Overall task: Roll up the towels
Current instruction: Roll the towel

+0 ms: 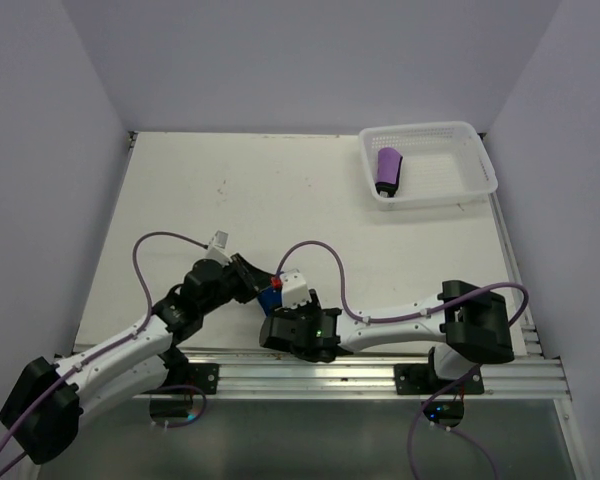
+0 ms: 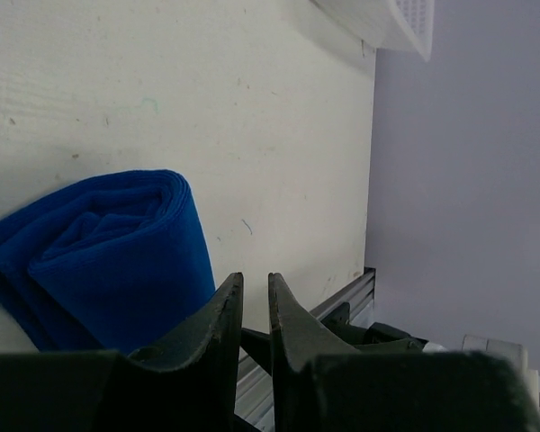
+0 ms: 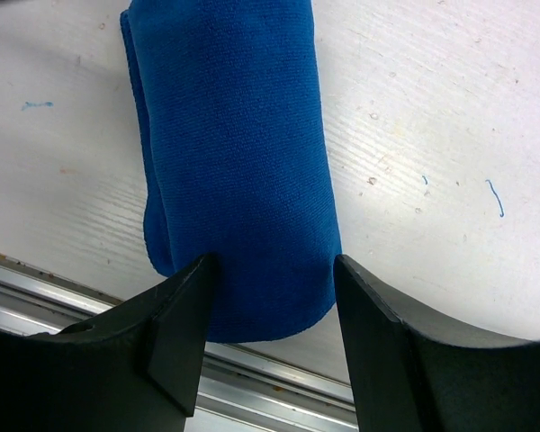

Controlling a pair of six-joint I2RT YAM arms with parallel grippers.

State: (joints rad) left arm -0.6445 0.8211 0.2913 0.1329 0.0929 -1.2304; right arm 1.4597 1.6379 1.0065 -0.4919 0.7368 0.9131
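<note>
The bright blue towel [image 3: 234, 153] lies rolled up on the table near the front edge; it also shows in the left wrist view [image 2: 99, 256] and as a small blue patch in the top view [image 1: 270, 295]. My right gripper [image 3: 274, 265] is open with its jaws on either side of the roll's near end; the left finger touches the cloth, the right finger stands just clear. My left gripper [image 2: 252, 283] is shut and empty beside the roll. In the top view the left gripper [image 1: 248, 278] and the right gripper [image 1: 280, 300] meet at the towel. The dark purple towel [image 1: 388, 170] lies rolled in the basket.
A white mesh basket [image 1: 450, 150] stands at the back right of the table; its corner shows in the left wrist view [image 2: 391, 18]. The aluminium rail [image 3: 252, 378] runs along the table's front edge just below the blue roll. Purple cables loop above both arms.
</note>
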